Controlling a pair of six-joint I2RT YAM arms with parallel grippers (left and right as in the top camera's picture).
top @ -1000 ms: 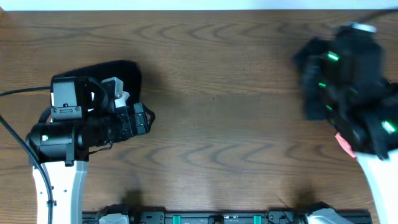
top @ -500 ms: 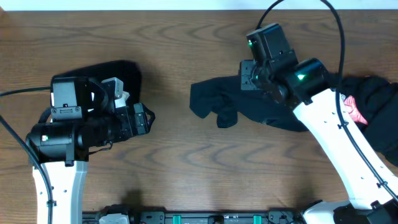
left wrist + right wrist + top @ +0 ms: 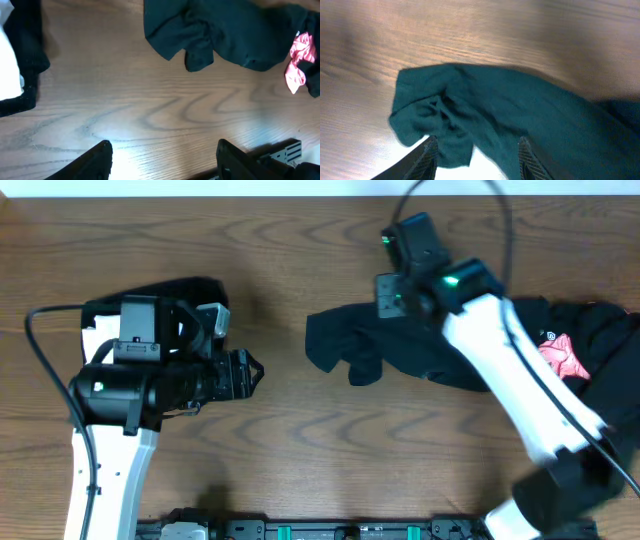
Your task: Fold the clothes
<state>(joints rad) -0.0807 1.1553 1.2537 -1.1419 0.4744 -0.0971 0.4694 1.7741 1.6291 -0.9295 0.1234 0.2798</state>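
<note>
A dark crumpled garment (image 3: 350, 345) lies spread at the table's middle right. It also shows in the left wrist view (image 3: 225, 30) and, teal-tinted, in the right wrist view (image 3: 495, 110). My right gripper (image 3: 392, 298) hovers over its upper edge; its fingers (image 3: 477, 155) are open and hold nothing. A folded black garment (image 3: 195, 292) with a white patch lies at the far left, partly under my left arm. My left gripper (image 3: 247, 375) is open and empty over bare wood (image 3: 162, 160), left of the dark garment.
A pile of dark clothes (image 3: 600, 330) with a pink-red piece (image 3: 562, 358) lies at the right edge, partly under my right arm. The pink piece also shows in the left wrist view (image 3: 299, 60). Bare wood lies between the two arms.
My right arm swung from the right-hand pile to the middle, drawing the dark garment out onto the table, and now stands over it. My left arm shifted slightly right.
</note>
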